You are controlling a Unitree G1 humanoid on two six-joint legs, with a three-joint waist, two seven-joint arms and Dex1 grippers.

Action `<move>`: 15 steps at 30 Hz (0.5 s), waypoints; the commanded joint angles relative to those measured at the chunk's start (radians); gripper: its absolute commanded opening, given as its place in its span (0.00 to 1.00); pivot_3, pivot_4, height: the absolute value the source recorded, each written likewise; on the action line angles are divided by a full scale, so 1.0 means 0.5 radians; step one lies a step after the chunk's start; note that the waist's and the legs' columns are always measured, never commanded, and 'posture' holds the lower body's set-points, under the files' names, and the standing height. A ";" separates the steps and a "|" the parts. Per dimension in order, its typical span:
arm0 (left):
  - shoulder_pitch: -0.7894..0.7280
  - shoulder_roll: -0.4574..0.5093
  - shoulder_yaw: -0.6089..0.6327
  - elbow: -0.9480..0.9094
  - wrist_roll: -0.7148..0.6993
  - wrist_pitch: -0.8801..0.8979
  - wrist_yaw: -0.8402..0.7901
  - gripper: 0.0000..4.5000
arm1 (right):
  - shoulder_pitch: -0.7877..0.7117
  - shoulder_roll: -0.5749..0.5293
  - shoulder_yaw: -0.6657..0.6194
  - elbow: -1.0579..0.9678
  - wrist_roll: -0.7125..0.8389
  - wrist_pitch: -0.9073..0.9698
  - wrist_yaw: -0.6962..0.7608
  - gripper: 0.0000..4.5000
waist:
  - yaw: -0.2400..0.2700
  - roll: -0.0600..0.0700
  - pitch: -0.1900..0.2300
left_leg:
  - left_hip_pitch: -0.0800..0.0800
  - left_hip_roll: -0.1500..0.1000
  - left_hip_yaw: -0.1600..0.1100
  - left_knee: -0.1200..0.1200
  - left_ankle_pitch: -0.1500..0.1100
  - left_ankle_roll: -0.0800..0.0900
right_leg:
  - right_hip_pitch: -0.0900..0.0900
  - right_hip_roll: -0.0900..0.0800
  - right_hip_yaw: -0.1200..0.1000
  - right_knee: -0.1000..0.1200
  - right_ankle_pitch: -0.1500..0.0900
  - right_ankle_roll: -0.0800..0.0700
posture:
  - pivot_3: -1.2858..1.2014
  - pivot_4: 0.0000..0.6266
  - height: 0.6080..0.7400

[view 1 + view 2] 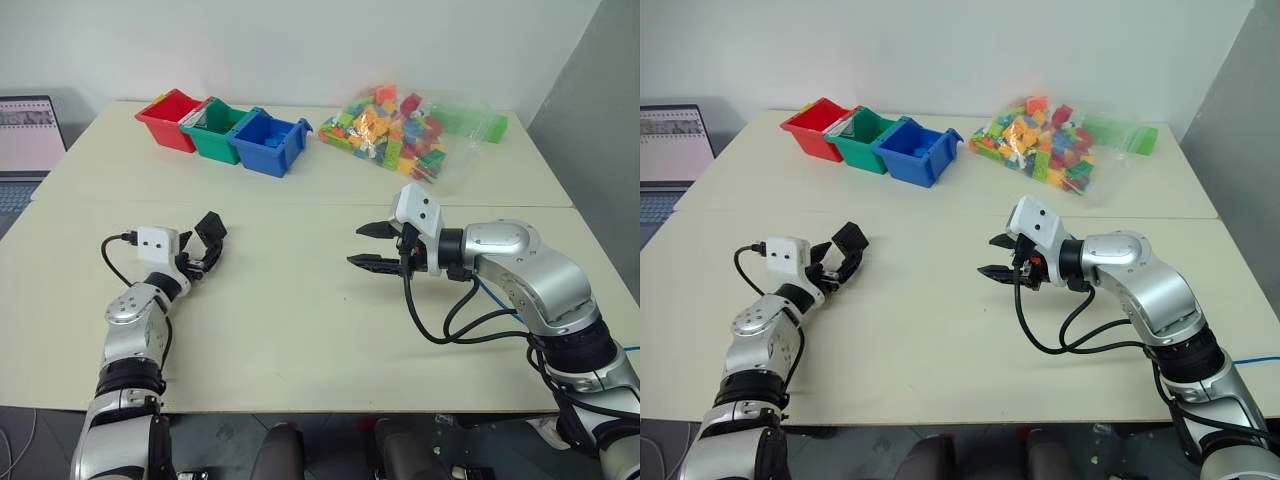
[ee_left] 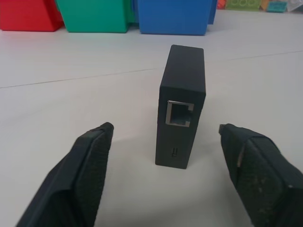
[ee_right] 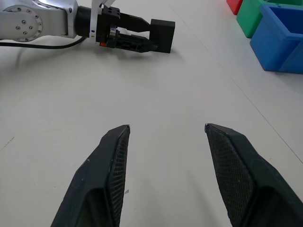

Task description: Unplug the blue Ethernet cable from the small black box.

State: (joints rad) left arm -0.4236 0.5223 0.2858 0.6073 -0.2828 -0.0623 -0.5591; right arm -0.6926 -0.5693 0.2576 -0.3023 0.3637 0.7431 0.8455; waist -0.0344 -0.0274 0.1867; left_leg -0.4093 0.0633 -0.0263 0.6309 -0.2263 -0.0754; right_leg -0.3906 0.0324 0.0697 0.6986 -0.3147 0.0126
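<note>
The small black box (image 2: 182, 94) stands upright on the table, and the port on its near face is empty. My left gripper (image 1: 205, 247) is open around the box, with a finger (image 2: 90, 161) on each side and a gap to it. A thin blue cable (image 1: 492, 297) shows in short pieces on the table behind my right forearm, and its ends are hidden. My right gripper (image 1: 355, 246) hovers over the middle of the table, pointing left towards the box (image 3: 162, 34). It is open with nothing between its fingers.
Red (image 1: 168, 119), green (image 1: 218, 129) and blue (image 1: 268, 142) bins stand in a row at the back left. A clear bag of coloured bricks (image 1: 395, 132) lies at the back middle. A laptop (image 1: 28, 135) sits off the table's left edge.
</note>
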 commanded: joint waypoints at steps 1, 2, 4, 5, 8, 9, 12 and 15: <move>0.216 0.080 0.099 -0.584 -0.109 0.376 0.101 0.99 | 0.005 -0.014 -0.054 -0.068 0.006 -0.018 0.001 0.60 | -0.002 0.000 0.000 | 0.000 0.001 0.000 0.000 0.000 0.000 | 0.000 0.000 0.001 0.000 0.000 0.000 | 0.52 0.24 1.00; 0.311 0.123 0.096 -0.767 -0.154 0.580 0.095 0.99 | 0.029 -0.021 -0.069 -0.070 0.008 -0.021 -0.005 0.60 | -0.002 -0.001 0.000 | 0.000 0.000 -0.001 0.000 0.000 0.000 | 0.000 0.000 0.000 0.001 0.000 0.000 | 0.52 0.24 1.00; 0.460 0.222 0.060 -1.065 -0.097 0.830 0.132 0.99 | 0.067 -0.033 -0.110 -0.080 0.035 0.001 -0.008 0.60 | -0.002 -0.001 0.000 | 0.000 0.002 -0.002 -0.001 0.000 0.000 | 0.000 -0.002 0.000 0.000 0.000 0.000 | 0.52 0.24 1.00; 0.529 0.286 0.045 -1.215 -0.094 0.959 0.124 0.99 | 0.086 -0.042 -0.140 -0.088 0.062 0.018 -0.001 0.60 | -0.002 -0.002 -0.001 | 0.000 0.002 -0.003 -0.001 0.000 0.000 | 0.000 -0.002 0.000 0.001 0.000 0.000 | 0.52 0.24 1.00; 0.659 0.438 0.101 -1.554 -0.105 1.103 0.091 0.99 | 0.147 -0.084 -0.230 -0.097 0.122 0.017 0.041 0.60 | 0.005 -0.001 -0.001 | 0.001 0.001 -0.005 -0.001 0.000 0.000 | 0.000 -0.001 0.001 0.001 0.000 0.000 | 0.52 0.24 1.00; 0.694 0.489 0.164 -1.637 -0.176 1.123 0.018 0.99 | 0.175 -0.109 -0.270 -0.092 0.151 0.011 0.071 0.60 | 0.010 -0.001 -0.001 | 0.001 0.000 -0.006 -0.001 0.000 0.000 | 0.001 -0.001 0.001 0.000 0.000 0.000 | 0.52 0.24 1.00; 0.785 0.622 0.303 -1.778 -0.358 1.220 -0.213 0.99 | 0.245 -0.173 -0.347 -0.053 0.175 -0.098 0.147 0.60 | 0.009 -0.003 -0.001 | 0.001 -0.001 -0.006 -0.001 0.000 0.000 | 0.002 -0.001 0.000 -0.001 -0.001 0.001 | 0.52 0.24 1.00; 0.852 0.760 0.399 -1.818 -0.423 1.201 -0.416 0.99 | 0.284 -0.248 -0.444 0.059 0.188 -0.207 0.240 0.60 | 0.002 -0.001 -0.001 | 0.003 0.000 -0.001 -0.002 0.000 0.000 | 0.002 -0.001 -0.001 -0.001 -0.001 0.002 | 0.52 0.24 1.00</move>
State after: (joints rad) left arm -0.0015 0.8697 0.4326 -0.2679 -0.4660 0.5405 -0.7103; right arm -0.5485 -0.6660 0.0941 -0.2883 0.4433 0.6878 0.9262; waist -0.0333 -0.0281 0.1864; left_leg -0.4073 0.0631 -0.0266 0.6297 -0.2263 -0.0753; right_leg -0.3897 0.0320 0.0696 0.6981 -0.3154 0.0136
